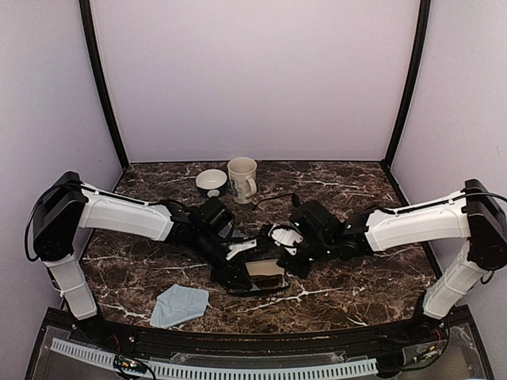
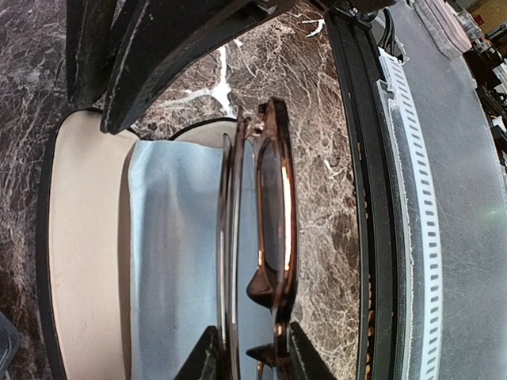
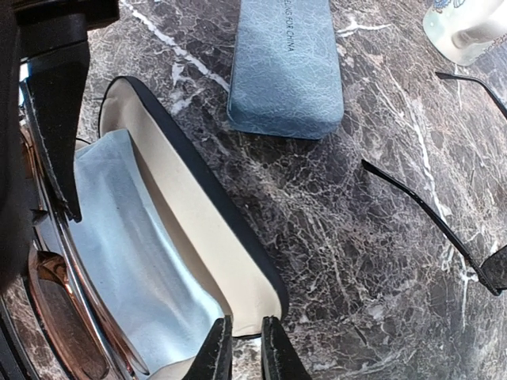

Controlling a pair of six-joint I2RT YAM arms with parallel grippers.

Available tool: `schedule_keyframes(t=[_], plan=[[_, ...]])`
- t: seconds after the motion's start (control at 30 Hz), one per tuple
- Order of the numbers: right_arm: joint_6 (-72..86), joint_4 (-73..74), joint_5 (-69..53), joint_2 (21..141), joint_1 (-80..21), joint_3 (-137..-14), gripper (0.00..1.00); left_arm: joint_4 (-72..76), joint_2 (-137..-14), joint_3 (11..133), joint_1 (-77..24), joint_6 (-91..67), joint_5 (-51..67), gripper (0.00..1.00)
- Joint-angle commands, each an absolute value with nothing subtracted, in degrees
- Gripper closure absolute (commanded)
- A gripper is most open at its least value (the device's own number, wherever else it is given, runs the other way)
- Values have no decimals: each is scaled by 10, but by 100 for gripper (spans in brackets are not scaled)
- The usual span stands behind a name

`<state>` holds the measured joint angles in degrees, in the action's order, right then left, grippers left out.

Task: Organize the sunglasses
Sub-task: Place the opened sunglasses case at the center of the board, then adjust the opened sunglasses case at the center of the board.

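Near left of the marble table point(image 1: 356, 293), a loose pale blue cloth point(image 1: 179, 305) lies crumpled, apart from everything else. The left gripper point(image 2: 253, 360) is clenched on the brown sunglasses point(image 2: 273, 229), one fingertip on either side of the frame. This pair is folded, stands on edge and hangs over the near side of the open black case point(image 3: 198, 190) at centre near. Whether it touches the case cannot be told. The case has a cream lining, and a second blue cloth point(image 2: 174, 253) is spread inside it. The right gripper point(image 3: 247, 348) is pinched on the rim of the raised lid, with the edge passing between its fingertips. A grey-blue hard case point(image 3: 289, 63) lies flat and closed on the table just beyond the open case, not touching it. Further right in the right wrist view, the black wire sunglasses point(image 3: 420, 212) lie on the bare marble with their slim arms spread, well apart from both cases and not gripped. At far centre a small bowl point(image 1: 211, 181) and a cream mug point(image 1: 242, 178) stand upright, side by side.
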<state>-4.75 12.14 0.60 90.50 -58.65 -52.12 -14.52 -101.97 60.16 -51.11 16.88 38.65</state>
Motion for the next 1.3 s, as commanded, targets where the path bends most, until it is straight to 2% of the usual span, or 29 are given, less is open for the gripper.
schedule_keyframes(t=[0.0, 0.47, 0.87, 1.27], plan=[[-32, 104, -11, 891, -596, -512, 85, -125, -991, 592, -506, 158, 392, 76], [101, 98, -27, 831, -565, -464, 68, -107, -992, 581, -506, 146, 388, 76], [298, 118, -53, 816, -555, -445, 65, -102, -987, 576, -506, 143, 383, 77], [365, 107, -93, 852, -552, -436, 65, -113, -985, 579, -506, 145, 367, 77]])
